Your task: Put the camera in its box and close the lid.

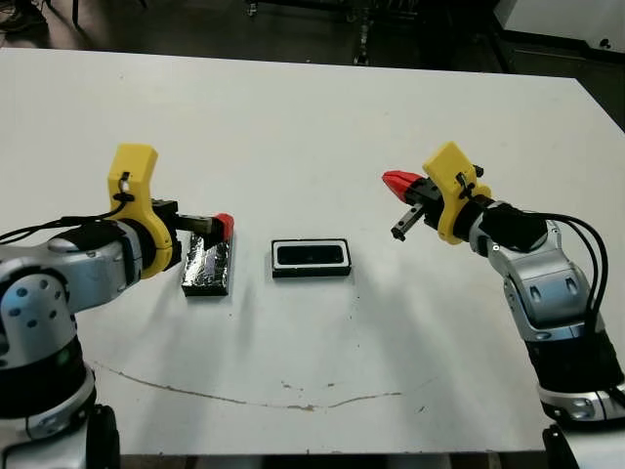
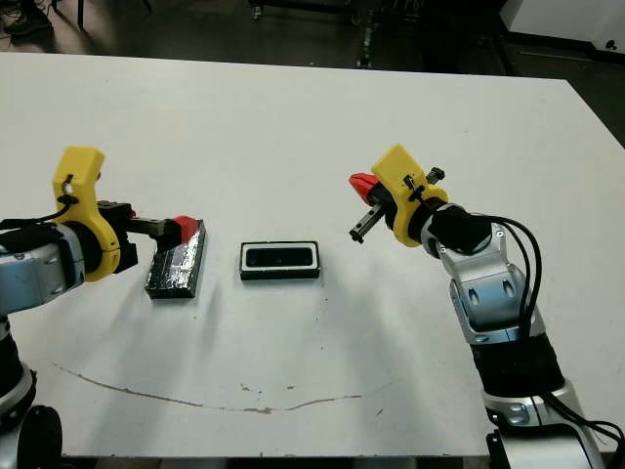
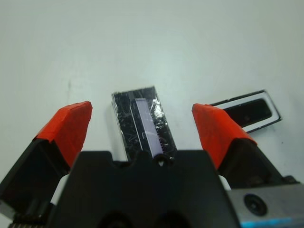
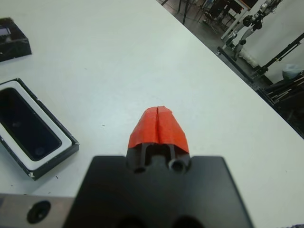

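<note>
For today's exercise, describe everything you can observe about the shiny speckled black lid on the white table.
The flat rectangular black lid with a shiny, speckled, crinkled-looking top lies flat on the white table, its long side running away from the robot. It sits apart from the shallow black-walled, white-lined box, on the robot's left of it. The open left gripper hovers above it, red fingertips not yet down either side.

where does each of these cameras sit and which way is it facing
Head stereo views: from the head, looking down at the white table; both arms show, the shallow black white-lined tray central.
Left wrist view: along the open left gripper at the shiny speckled black cover.
Right wrist view: along the shut right gripper, across the table.
Shared: both wrist views catch the tray, with the thin black camera slab lying inside.
</note>
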